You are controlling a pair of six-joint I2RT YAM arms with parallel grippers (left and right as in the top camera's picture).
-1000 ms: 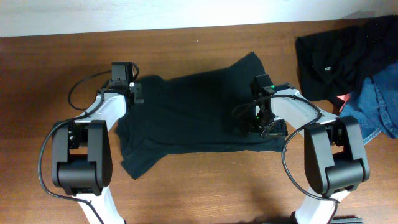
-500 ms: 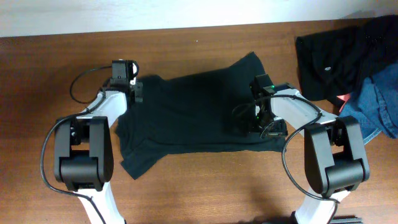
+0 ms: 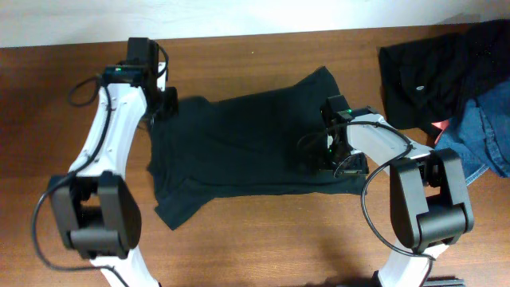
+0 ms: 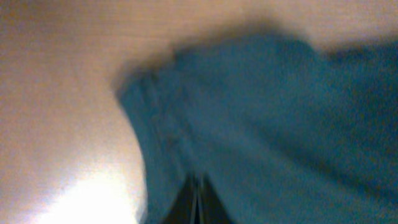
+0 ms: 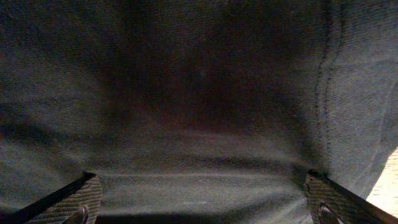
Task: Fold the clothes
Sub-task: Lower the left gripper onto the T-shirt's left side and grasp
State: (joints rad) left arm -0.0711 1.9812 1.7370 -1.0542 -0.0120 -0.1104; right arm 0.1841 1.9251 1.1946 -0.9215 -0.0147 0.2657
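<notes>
Overhead, my left gripper (image 3: 166, 104), closed and empty above the upper-left corner of the dark teal cotton T-shirt (image 3: 247, 143) on the brown wooden table (image 3: 263, 239), has lifted clear of it. My right gripper (image 3: 325, 159), spread, presses the shirt's right side.

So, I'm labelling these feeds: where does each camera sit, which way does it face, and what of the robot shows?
Overhead: fixed above the table, looking straight down; shows both arms, the dark shirt, and spare clothes at right.
Left wrist: on the left gripper, facing down at the shirt's edge; blurred, with closed fingertips at the bottom.
Right wrist: on the right gripper, close over the shirt; fingers spread in the bottom corners.
Shared: all three show the shirt.
</notes>
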